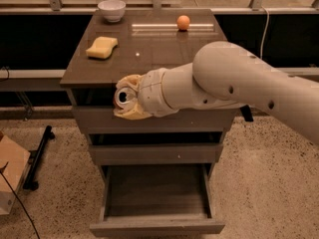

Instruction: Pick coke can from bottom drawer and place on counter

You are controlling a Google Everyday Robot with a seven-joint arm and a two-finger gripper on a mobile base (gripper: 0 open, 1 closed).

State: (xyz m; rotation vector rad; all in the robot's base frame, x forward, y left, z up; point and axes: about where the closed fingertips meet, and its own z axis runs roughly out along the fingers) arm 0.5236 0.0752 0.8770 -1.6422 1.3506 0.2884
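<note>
My gripper (pixel 125 98) is shut on the coke can (pixel 122 97), whose silver top faces the camera with a bit of red at its edge. It holds the can in the air at the front edge of the counter (pixel 149 54), in front of the top drawer. The cream fingers (pixel 130 80) wrap above and below the can. The bottom drawer (pixel 155 199) is pulled open below and shows a bare tray.
On the counter lie a yellow sponge (pixel 102 48) at the left, a white bowl (pixel 111 9) at the back left and an orange ball (pixel 183 22) at the back right. My large white arm (pixel 239 83) crosses from the right. A cardboard box (pixel 10 178) stands on the floor at the left.
</note>
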